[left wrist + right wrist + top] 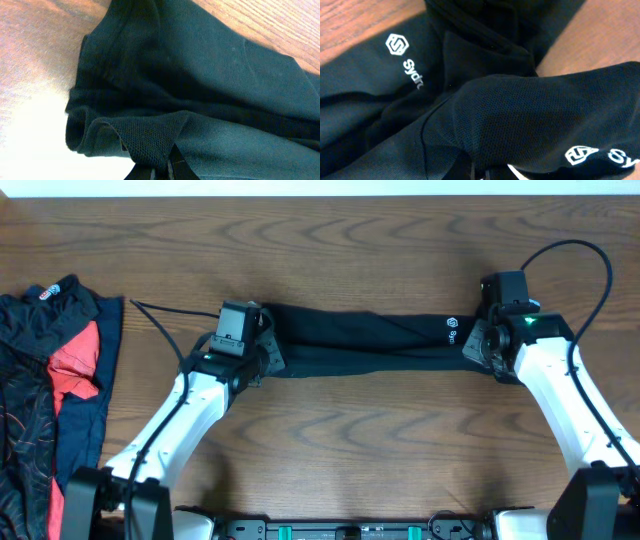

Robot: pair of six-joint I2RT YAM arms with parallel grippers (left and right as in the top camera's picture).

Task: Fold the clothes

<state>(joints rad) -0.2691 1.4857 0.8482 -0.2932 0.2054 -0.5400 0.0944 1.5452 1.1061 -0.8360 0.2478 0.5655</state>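
I had L gripper [265,355] and R gripper [477,345] each pinched tight on one end of the black shirt [370,340], pulling it taut across the table [380,450] so creases flattened (other clothes [50,390] piled at left edge)

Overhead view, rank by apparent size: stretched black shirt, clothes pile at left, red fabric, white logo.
1. clothes pile, though the frame edge cuts it off
2. black shirt
3. red fabric
4. white logo

A brown wooden table [330,430] with wavy grain is filling the whole view, and a pale strip [320,186] is running along its far edge.
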